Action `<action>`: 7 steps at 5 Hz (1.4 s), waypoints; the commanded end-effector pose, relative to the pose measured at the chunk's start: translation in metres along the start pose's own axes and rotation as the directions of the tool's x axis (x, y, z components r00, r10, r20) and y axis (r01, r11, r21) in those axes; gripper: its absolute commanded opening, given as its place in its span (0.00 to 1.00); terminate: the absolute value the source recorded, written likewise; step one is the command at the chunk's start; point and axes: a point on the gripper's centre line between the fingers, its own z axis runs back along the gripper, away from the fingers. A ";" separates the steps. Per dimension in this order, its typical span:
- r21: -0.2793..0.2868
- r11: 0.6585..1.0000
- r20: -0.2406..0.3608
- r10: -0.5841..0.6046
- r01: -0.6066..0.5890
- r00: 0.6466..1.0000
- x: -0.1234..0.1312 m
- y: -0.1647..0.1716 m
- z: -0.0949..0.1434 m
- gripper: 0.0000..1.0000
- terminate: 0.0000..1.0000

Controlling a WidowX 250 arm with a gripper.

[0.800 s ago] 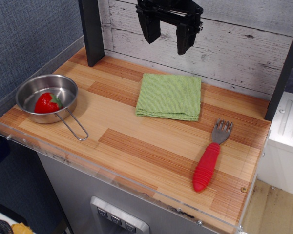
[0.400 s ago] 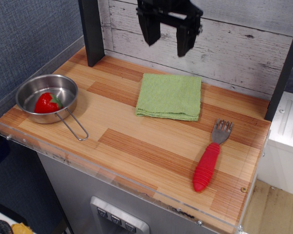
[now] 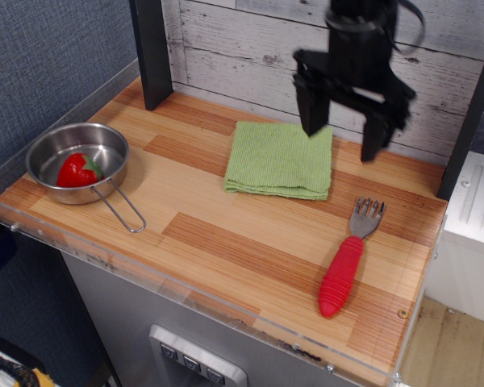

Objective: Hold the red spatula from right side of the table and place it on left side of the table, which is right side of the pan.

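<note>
I have the gripper [image 3: 344, 135] hanging in the air with its jaws spread wide and nothing between them. The red spatula [image 3: 344, 264] lies flat on the table [image 3: 226, 242], below the jaws and slightly to their right, tines pointing back toward them, handle running away toward the front rim. It is untouched, so I judge nothing of the task is done yet: the descent, the grasp and the carry all remain. The green folded cloth [image 3: 281, 160] sits just under the left jaw. The pan [image 3: 73, 149], with a toy strawberry [image 3: 78, 170] inside, stands well off to the jaws' left; the bare wood beside its wire handle is my target.
</note>
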 end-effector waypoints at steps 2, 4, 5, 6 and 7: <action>-0.012 1.000 0.105 0.009 -0.008 0.994 -0.032 -0.045 -0.005 1.00 0.00; -0.023 0.999 0.098 0.031 -0.029 0.995 -0.054 -0.047 -0.025 1.00 0.00; -0.031 0.999 0.087 0.033 -0.031 0.996 -0.054 -0.047 -0.037 1.00 0.00; -0.034 0.999 0.056 0.033 -0.031 0.998 -0.054 -0.049 -0.052 1.00 0.00; -0.040 0.999 0.028 0.030 -0.029 0.999 -0.052 -0.053 -0.066 1.00 0.00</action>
